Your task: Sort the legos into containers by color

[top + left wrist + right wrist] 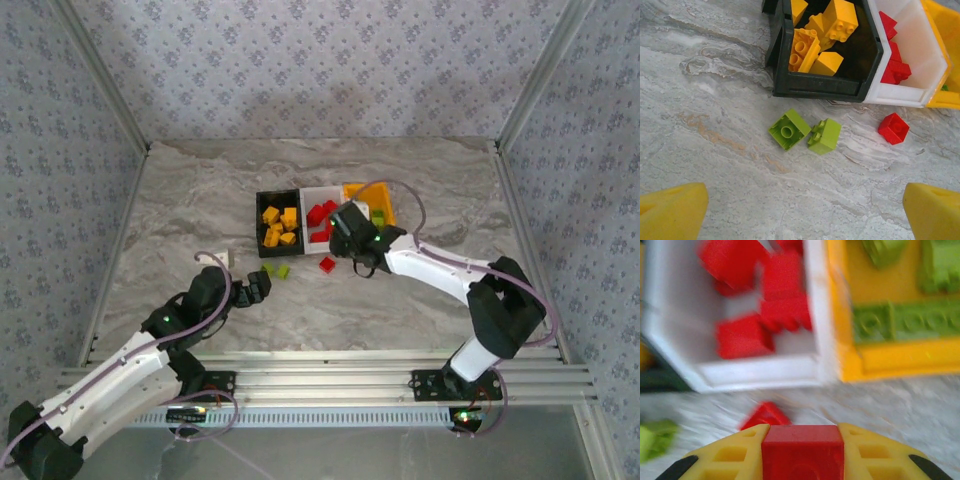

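Three bins stand side by side: a black bin [259,220] with yellow-orange bricks [812,45], a white bin [318,194] with red bricks [742,335], and an orange-yellow bin [386,198] with lime green bricks [900,320]. My right gripper [802,440] is shut on a red brick [802,455] just in front of the white bin's near wall [760,372]. On the table lie two lime green bricks [788,129] [825,136] and one loose red brick [893,128]. My left gripper [802,215] is open, a little short of the green pair.
The bins sit mid-table, touching one another. The right arm [440,265] reaches in from the right, and the left arm [150,340] lies low at the front left. A metal frame rail [330,375] runs along the near edge.
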`<move>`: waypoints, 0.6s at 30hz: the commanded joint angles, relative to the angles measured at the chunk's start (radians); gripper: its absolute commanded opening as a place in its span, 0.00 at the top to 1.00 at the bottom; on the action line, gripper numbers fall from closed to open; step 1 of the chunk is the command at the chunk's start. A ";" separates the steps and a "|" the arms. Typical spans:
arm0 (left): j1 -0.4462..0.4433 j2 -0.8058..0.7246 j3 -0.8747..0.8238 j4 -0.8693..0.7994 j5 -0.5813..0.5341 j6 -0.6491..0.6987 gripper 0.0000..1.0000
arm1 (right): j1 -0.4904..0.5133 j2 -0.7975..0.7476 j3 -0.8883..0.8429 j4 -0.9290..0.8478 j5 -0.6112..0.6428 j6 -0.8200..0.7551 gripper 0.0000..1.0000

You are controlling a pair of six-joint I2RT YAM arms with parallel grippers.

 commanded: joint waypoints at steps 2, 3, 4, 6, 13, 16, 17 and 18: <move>-0.002 -0.016 -0.006 -0.029 -0.022 -0.011 0.00 | -0.031 0.109 0.148 -0.040 0.011 -0.041 0.70; -0.002 -0.019 -0.007 -0.034 -0.020 -0.014 0.00 | -0.037 0.137 0.181 -0.038 0.007 -0.046 0.70; -0.003 -0.023 -0.009 -0.037 -0.017 -0.015 0.00 | -0.041 0.165 0.206 -0.036 0.006 -0.053 0.70; -0.002 -0.036 -0.009 -0.050 -0.016 -0.020 0.00 | -0.047 0.220 0.262 -0.033 0.017 -0.057 0.69; 0.000 -0.106 -0.016 -0.091 -0.018 -0.027 0.00 | -0.062 0.329 0.402 -0.084 0.036 -0.095 0.49; 0.000 -0.122 -0.015 -0.101 -0.023 -0.025 0.00 | -0.059 0.312 0.407 -0.080 0.036 -0.099 0.37; 0.000 -0.123 -0.013 -0.103 -0.025 -0.025 0.00 | -0.058 0.297 0.400 -0.075 0.035 -0.103 0.36; -0.001 -0.123 -0.012 -0.102 -0.025 -0.027 0.00 | -0.055 0.281 0.388 -0.072 0.037 -0.103 0.35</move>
